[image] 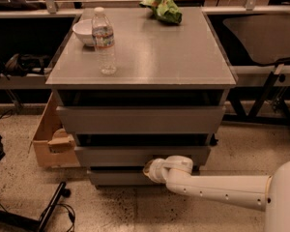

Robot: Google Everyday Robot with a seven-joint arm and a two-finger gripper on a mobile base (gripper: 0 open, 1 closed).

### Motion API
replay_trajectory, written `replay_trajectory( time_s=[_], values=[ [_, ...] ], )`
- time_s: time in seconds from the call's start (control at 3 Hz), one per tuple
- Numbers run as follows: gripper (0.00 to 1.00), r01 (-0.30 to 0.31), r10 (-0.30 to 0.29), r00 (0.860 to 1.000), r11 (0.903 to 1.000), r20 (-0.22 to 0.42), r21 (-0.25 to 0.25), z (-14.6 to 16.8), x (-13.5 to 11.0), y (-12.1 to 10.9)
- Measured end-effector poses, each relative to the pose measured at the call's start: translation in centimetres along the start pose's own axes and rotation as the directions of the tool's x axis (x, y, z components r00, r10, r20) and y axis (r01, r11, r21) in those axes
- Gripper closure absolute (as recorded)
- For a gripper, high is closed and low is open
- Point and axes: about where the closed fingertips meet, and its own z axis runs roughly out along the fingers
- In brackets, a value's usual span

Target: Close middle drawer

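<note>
- The gripper (149,170) is low at the front of the cabinet, at the bottom edge of the middle drawer (116,155) and a little right of that front's middle. It seems to touch the panel, though the contact itself is hard to make out.
- Whether the gripper is spread or pressed together I cannot tell; only its rounded, pale end shows.
- The white arm (217,191) runs from the gripper to the lower right corner of the view, lying low over the speckled floor (135,211).
- The middle drawer is the medium grey front, second from the top of the cabinet. A dark gap shows along its upper edge, so it looks pulled out a little rather than flush.
- Above it sits the taller, wider top drawer front (140,120), with a dark slot between it and the front edge of the tabletop (174,57).
- Below the middle drawer, the shortest grey front (111,178) lies just left of the gripper.
- On the tabletop, a clear water bottle (105,41) stands upright left of centre, near the front edge.
- A white bowl (84,32) sits just behind the bottle, by the back left corner.
- A crumpled green bag (163,8) lies at the back edge, right of centre.
- Beside the cabinet's left side, a brown cardboard box (50,144) stands on the floor.
- A black bar-shaped stand (50,209) lies on the floor at the lower left.
</note>
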Motion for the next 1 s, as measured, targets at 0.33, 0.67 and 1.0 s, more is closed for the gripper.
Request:
replay_trajectory(
  time_s=[0.33,0.67,1.0],
  values=[
    [0.62,0.0,0.0,1.0,1.0,0.0,0.0,0.0,0.0,0.0],
    [0.39,0.0,0.0,1.0,1.0,0.0,0.0,0.0,0.0,0.0],
    [0.15,0.0,0.0,1.0,1.0,0.0,0.0,0.0,0.0,0.0]
  ],
)
